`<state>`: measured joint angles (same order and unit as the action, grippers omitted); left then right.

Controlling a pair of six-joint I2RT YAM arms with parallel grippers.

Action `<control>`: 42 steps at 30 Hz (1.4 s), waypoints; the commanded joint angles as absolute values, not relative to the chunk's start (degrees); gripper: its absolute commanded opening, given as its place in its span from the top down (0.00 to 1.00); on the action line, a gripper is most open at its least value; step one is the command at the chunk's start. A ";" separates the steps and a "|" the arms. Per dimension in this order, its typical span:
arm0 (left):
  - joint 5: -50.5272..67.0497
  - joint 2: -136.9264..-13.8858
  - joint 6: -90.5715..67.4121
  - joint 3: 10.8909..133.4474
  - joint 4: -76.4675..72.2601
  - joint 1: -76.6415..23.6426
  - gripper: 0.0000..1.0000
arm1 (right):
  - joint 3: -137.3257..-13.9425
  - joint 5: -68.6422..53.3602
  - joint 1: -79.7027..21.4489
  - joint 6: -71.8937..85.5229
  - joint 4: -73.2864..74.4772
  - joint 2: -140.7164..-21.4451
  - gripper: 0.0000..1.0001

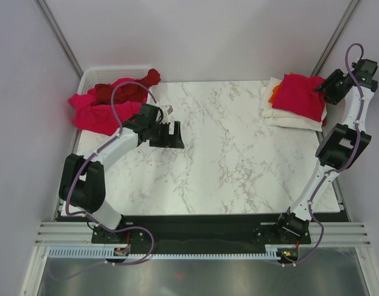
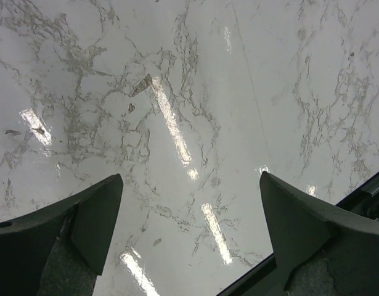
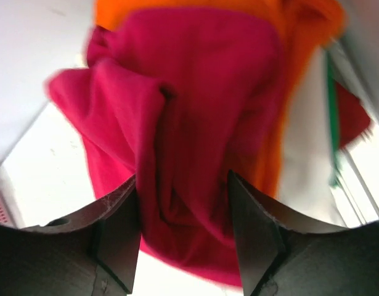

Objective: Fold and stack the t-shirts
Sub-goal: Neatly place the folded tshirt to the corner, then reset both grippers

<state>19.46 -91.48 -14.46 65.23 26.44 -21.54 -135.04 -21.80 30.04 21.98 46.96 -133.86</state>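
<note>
At the far right corner of the bench (image 1: 226, 160), the folded crimson t-shirt (image 1: 298, 95) lies on top of the stack, over an orange t-shirt (image 1: 273, 95) and a cream t-shirt (image 1: 291, 118). Your right fingers (image 3: 115, 240) stand partly open astride a raised ridge of the crimson cloth, pinching nothing that I can see. I judge this to be the release, so lift straight up and clear before swinging away, or that ridge may drag and spoil the fold. Your left fingers (image 2: 72, 228) are spread wide and empty over bare marble, near the heap of unfolded shirts (image 1: 106, 102) spilling from the white basket (image 1: 93, 77).
</note>
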 commanded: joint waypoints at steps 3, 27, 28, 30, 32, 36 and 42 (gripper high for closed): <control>19.07 -91.76 -14.06 65.21 24.96 -22.06 0.00 | -134.47 4.47 45.17 27.07 52.73 -122.44 0.35; 20.21 -89.47 -14.33 64.95 24.96 -22.59 0.00 | -121.73 -21.26 27.07 31.29 38.33 -115.92 0.99; 20.04 -89.56 -14.24 64.86 25.05 -22.59 0.00 | -121.47 -21.88 26.64 31.55 37.19 -116.54 0.99; 19.95 -89.65 -14.24 64.86 24.96 -22.59 0.00 | -121.38 -23.20 26.37 32.43 35.87 -118.90 1.00; 19.69 -90.00 -14.15 64.86 24.96 -22.59 0.00 | -122.51 -24.35 26.28 32.69 34.80 -120.93 1.00; 18.81 -90.18 -13.89 64.34 25.05 -22.76 0.00 | -126.99 -22.33 26.45 31.91 34.02 -127.07 1.00; 18.11 -91.49 -13.36 64.16 25.22 -23.20 0.00 | -131.83 -19.70 28.47 31.73 32.26 -134.47 1.00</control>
